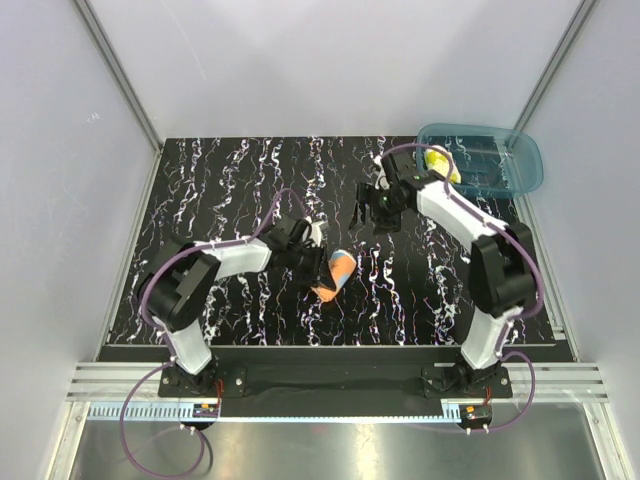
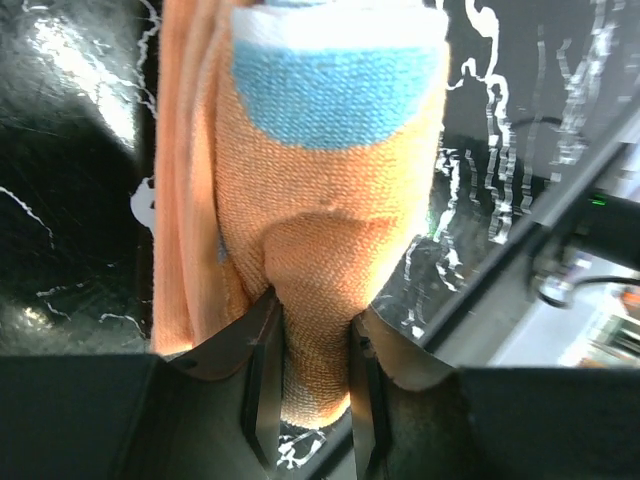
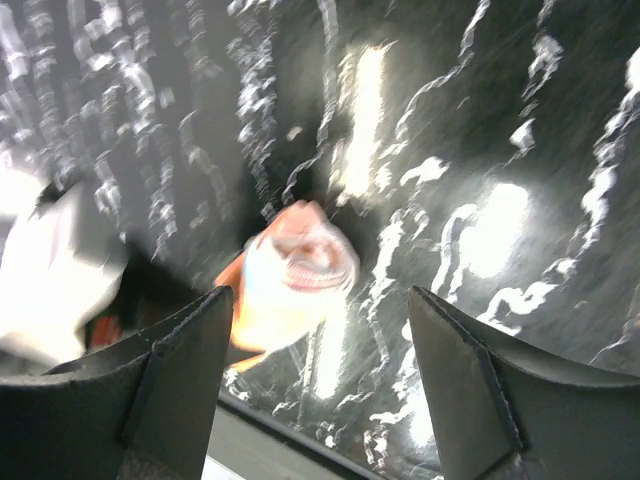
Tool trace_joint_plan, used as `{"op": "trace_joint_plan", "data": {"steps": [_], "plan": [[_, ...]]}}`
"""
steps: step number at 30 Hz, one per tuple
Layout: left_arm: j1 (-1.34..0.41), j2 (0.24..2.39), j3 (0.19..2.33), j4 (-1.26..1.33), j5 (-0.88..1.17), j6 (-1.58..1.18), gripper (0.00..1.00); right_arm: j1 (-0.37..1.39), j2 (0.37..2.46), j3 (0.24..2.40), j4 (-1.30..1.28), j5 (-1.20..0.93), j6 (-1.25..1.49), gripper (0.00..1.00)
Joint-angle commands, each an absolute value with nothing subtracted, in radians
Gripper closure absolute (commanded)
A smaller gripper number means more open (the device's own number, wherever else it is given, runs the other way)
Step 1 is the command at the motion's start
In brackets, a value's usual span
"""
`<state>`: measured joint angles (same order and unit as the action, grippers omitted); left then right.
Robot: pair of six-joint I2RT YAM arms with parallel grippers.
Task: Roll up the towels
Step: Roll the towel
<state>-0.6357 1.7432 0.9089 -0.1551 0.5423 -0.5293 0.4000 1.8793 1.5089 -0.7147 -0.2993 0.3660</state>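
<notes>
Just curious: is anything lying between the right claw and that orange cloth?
No. Only bare marbled table separates the right gripper from the orange towel, as the top view and right wrist view show.

Count was: 2 towels, orange towel (image 1: 336,272) and yellow towel (image 1: 440,161); 1 bin (image 1: 515,162); 2 arms, left arm (image 1: 215,270) and right arm (image 1: 470,225).

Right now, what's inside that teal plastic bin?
In the bin, at its left end, lies a yellow towel; the right arm covers part of it.
</notes>
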Motion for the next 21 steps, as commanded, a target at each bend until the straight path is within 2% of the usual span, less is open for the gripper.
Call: {"op": "trace_joint_plan", "data": {"steps": [1,8,14,21], "plan": [[-0.582,1.836,0.902,-0.284,0.636,-0.548,0.87,0.400,1.735,1.352,-0.548,-0.443,0.445,0.22],[-0.474,1.896,0.910,-0.273,0.742,-0.601,0.87,0.419,1.589,0.988,-0.261,-0.591,0.575,0.22],[-0.388,1.956,0.887,-0.201,0.813,-0.658,0.87,0.468,1.604,0.862,-0.075,-0.588,0.672,0.22],[-0.361,1.983,0.879,-0.173,0.842,-0.690,0.87,0.517,1.715,0.842,0.162,-0.606,0.793,0.22]]}}
